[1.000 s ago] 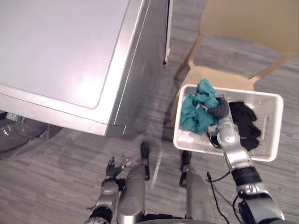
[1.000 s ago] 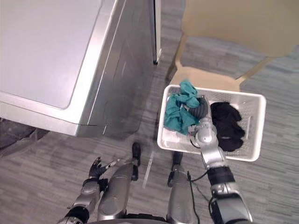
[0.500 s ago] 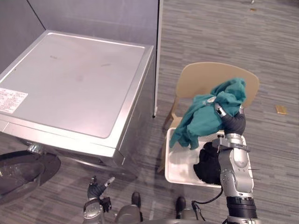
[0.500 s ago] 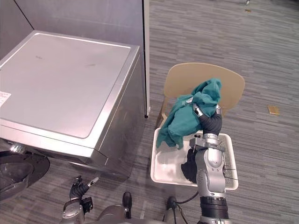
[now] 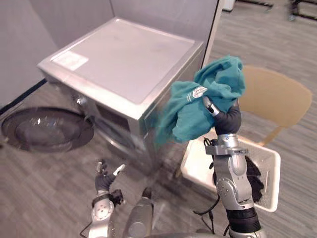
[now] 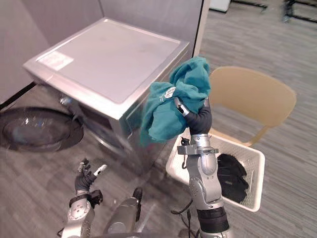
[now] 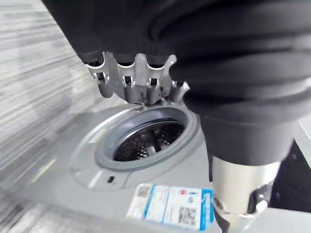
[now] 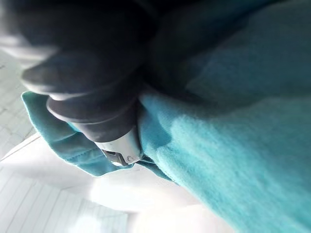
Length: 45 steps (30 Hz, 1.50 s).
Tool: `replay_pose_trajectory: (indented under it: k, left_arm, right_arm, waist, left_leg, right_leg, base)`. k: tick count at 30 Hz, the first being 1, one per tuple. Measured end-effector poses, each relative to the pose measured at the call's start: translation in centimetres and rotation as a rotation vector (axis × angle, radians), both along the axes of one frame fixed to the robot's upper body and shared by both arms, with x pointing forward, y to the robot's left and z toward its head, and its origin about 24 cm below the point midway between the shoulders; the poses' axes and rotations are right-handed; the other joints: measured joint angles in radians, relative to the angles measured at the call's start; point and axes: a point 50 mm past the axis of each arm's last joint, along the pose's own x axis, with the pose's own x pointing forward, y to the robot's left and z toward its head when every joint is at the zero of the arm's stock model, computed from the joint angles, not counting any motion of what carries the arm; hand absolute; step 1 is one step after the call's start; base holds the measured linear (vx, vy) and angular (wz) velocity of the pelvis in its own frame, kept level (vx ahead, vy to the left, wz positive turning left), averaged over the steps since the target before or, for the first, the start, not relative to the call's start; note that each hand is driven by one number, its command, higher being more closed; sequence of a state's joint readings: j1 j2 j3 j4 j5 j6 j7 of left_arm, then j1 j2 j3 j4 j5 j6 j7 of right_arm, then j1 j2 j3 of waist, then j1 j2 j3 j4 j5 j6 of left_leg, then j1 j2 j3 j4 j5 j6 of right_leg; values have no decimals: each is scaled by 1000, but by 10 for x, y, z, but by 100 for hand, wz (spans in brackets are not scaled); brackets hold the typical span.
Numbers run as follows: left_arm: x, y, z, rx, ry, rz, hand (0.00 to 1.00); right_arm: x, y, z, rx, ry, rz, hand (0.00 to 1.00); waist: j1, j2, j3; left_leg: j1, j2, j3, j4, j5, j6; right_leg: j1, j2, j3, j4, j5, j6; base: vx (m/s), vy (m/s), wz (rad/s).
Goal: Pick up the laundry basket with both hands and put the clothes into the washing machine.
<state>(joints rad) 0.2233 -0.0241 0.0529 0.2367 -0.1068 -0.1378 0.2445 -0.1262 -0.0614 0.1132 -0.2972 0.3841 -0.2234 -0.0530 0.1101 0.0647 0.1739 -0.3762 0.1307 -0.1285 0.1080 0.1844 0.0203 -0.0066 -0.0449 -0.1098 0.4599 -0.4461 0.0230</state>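
Teal garment (image 5: 190,111) in right hand (image 5: 210,105), washing machine (image 5: 124,64) beside, basket (image 5: 194,166) below.

We count one washing machine (image 5: 124,59), one round door (image 5: 47,129), one tan chair (image 5: 275,99), one white basket (image 6: 258,181), one grey partition (image 5: 163,15). Garments, we make two: one teal garment (image 5: 198,106), one black garment (image 6: 233,176).
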Motion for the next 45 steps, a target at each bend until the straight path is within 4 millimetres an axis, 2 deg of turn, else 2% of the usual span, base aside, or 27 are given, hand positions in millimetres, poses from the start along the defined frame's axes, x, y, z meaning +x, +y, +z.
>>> replay_pose_trajectory:
  k: [1,2,4,5,6,7,8,9,11,12,13,14,15,17,20,22,23,30,31,37,40,43,45]
  left_arm:
    - [4,-6,2,-8,-10,-23,0]
    - [11,-14,11,-11,-55,-59,0]
    - [18,-11,30,9,-143,-59,0]
    - [22,-8,47,42,-216,-67,0]
    - [26,-7,64,81,-297,-79,0]
    - [32,-10,81,113,-381,-103,0]
    - [33,-10,82,117,-390,-106,0]
    - [40,-19,94,132,-454,-147,0]
    - [47,-34,105,136,-508,-218,0]
    - [51,-48,111,140,-539,-286,0]
    - [52,-54,113,138,-550,-314,0]
    - [54,-69,116,143,-571,-389,0]
    - [54,-74,117,146,-575,-413,0]
    - [54,-87,120,164,-594,-504,0]
    - [59,-94,125,200,-620,-551,0]
    - [62,-95,124,218,-615,-564,0]
    - [64,-96,122,234,-603,-579,100]
    - [74,-98,120,371,-593,-555,100]
    - [74,-97,120,383,-592,-547,100]
    - [73,-92,112,384,-549,-499,100]
    - [68,-83,103,365,-499,-453,100]
    - [65,-65,96,335,-454,-348,100]
    - [61,-52,89,320,-416,-283,100]
  right_arm:
    - [1,-5,-1,-12,8,-17,100]
    - [4,-12,-1,-31,15,-44,100]
    - [8,-16,0,-29,14,-64,100]
    - [8,-16,1,-36,4,-58,100]
    - [8,-16,2,-53,-1,-47,100]
    - [8,-16,2,-72,-4,-37,100]
    - [8,-16,2,-75,-4,-36,100]
    - [8,-15,2,-87,-8,-22,100]
    - [8,-8,3,-99,-17,20,100]
    - [9,0,5,-110,-24,60,100]
    - [9,5,5,-117,-28,83,100]
    - [9,21,6,-137,-30,162,100]
    - [9,29,6,-144,-32,197,100]
    - [6,59,1,-154,-21,345,100]
    - [1,93,-5,-173,3,498,100]
    - [0,103,-5,-174,10,544,100]
    - [0,107,-7,-173,20,564,100]
    - [-8,125,-17,-127,88,691,100]
    - [-9,125,-18,-119,94,699,0]
    - [-16,123,-32,-136,132,723,0]
    - [-19,114,-45,-181,158,668,0]
    - [-15,93,-56,-270,187,513,0]
    - [-6,72,-54,-407,159,309,0]
  waist:
    - [-17,12,10]
    - [-40,-9,24]
    - [-38,-37,30]
    - [-44,-36,20]
    - [-44,-21,11]
    - [-47,-6,2]
    - [-48,-4,0]
    - [-59,9,-11]
    - [-84,28,-28]
    - [-93,39,-37]
    - [-93,37,-39]
    - [-88,23,-47]
    - [-88,17,-49]
    - [-88,-8,-70]
    - [-85,-24,-88]
    - [-79,-27,-91]
    - [-73,-27,-94]
    - [-70,-29,-120]
    - [-70,-31,-127]
    - [-71,-39,-139]
    - [-72,-41,-142]
    - [-69,-41,-142]
    - [-69,-40,-142]
  left_leg:
    - [7,15,20,-44,-65,9]
    - [-5,13,95,-44,-183,2]
    - [-3,-19,156,88,-161,-26]
    - [5,-27,169,187,-165,-29]
    - [28,-24,188,272,-183,-35]
    - [82,-11,227,351,-245,-46]
    - [91,-8,231,357,-251,-46]
    - [169,15,263,369,-283,-43]
    - [290,26,278,214,-279,-78]
    - [333,25,272,76,-277,-90]
    - [342,26,273,45,-277,-91]
    - [354,26,270,-8,-277,-95]
    - [355,26,269,-17,-275,-100]
    - [356,6,271,-27,-269,-106]
    - [357,-17,274,-32,-258,-91]
    - [362,-27,273,-41,-247,-80]
    - [364,-30,274,-43,-243,-77]
    - [387,-31,270,-119,-183,-78]
    - [394,-29,270,-131,-175,-79]
    - [405,-24,269,-158,-159,-84]
    - [408,-20,270,-180,-151,-90]
    - [408,-16,270,-182,-150,-91]
    - [405,-14,269,-182,-150,-92]
  right_leg:
    - [2,1,-41,-14,16,-26]
    - [-1,-17,-107,-34,37,-47]
    - [-22,-55,-146,-59,76,-70]
    - [-34,-63,-174,-97,124,-75]
    - [-43,-59,-198,-139,167,-80]
    - [-52,-60,-231,-168,200,-85]
    - [-52,-60,-236,-171,203,-85]
    - [-52,-61,-276,-190,225,-83]
    - [-55,-55,-323,-208,243,-64]
    - [-65,-49,-354,-214,259,-53]
    - [-72,-46,-361,-216,267,-53]
    - [-90,-43,-362,-217,285,-49]
    - [-91,-44,-362,-221,294,-46]
    - [-88,-59,-349,-246,326,-25]
    - [-79,-67,-336,-280,361,-9]
    - [-64,-68,-334,-311,385,-6]
    - [-58,-68,-331,-326,399,-7]
    - [-30,-45,-334,-418,465,-18]
    - [-22,-40,-335,-434,473,-22]
    - [1,-12,-334,-492,504,-30]
    - [6,-3,-333,-508,507,-29]
    - [10,9,-333,-517,509,-29]
    - [10,10,-333,-517,509,-29]
  base:
    - [-491,-234,185]
    - [-371,-143,139]
    - [-410,-155,101]
    - [-403,-133,79]
    - [-374,-52,80]
    - [-232,2,54]
    - [-240,55,77]
    - [-160,70,88]
    - [-171,108,99]
    - [-131,130,59]
    - [-150,171,42]
    - [-103,130,10]
    - [-114,142,7]
    - [-104,142,3]
    - [-111,141,-1]
    - [-98,101,3]
    - [-93,63,0]
    - [-72,2,0]
    - [-47,-25,-2]
    - [-29,-13,-2]
    - [-11,-4,-1]
    - [36,-13,0]
    - [46,13,1]
